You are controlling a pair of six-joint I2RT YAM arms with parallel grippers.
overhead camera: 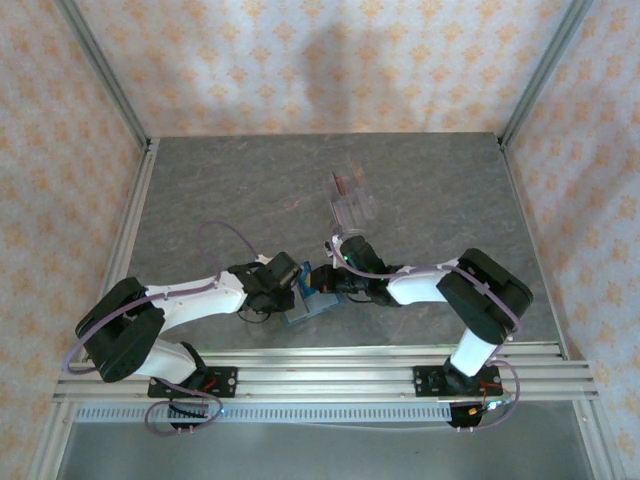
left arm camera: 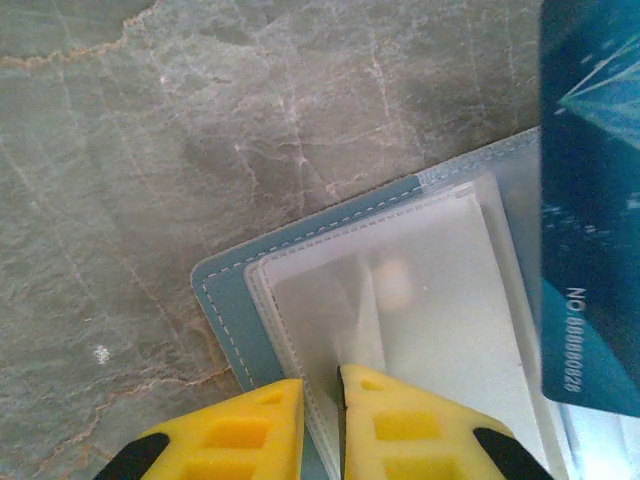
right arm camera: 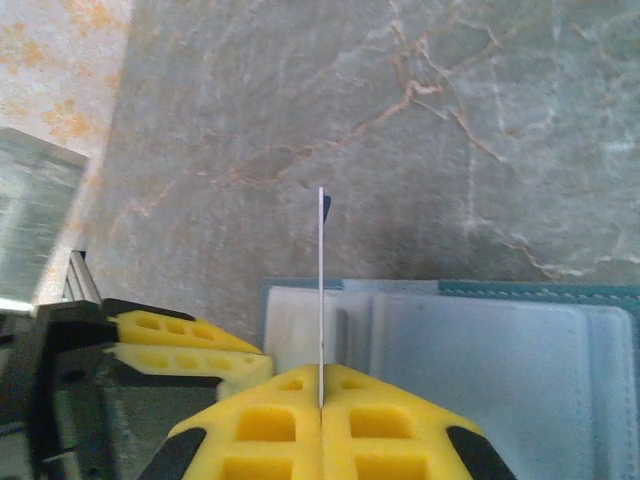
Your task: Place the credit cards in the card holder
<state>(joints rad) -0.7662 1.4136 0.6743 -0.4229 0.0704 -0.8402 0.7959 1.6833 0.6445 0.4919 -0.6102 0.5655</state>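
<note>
1. Top external view: two arms reach inward over a grey marbled bench (overhead camera: 200, 200). The left hand (overhead camera: 291, 287) and right hand (overhead camera: 322, 282) sit just beside each other above a teal card holder (overhead camera: 310, 308), which lies open near the bench's front edge.
2. Left wrist view: the left hand's yellow fingers (left arm camera: 420, 435) are almost together, pinching the edge of the holder's frosted clear sleeve (left arm camera: 430, 300).
3. A teal-blue credit card (left arm camera: 590, 250) stands over the holder's right side. Sideways white print on it reads "NO" followed by digits, seemingly 60006628.
4. Right wrist view: the right hand is clamped on that card, which is seen edge-on as a thin white line, upright above the holder.
5. A clear stand (overhead camera: 352, 205) is farther back on the bench, well apart from the holder. Its contents are too small to tell.
</note>
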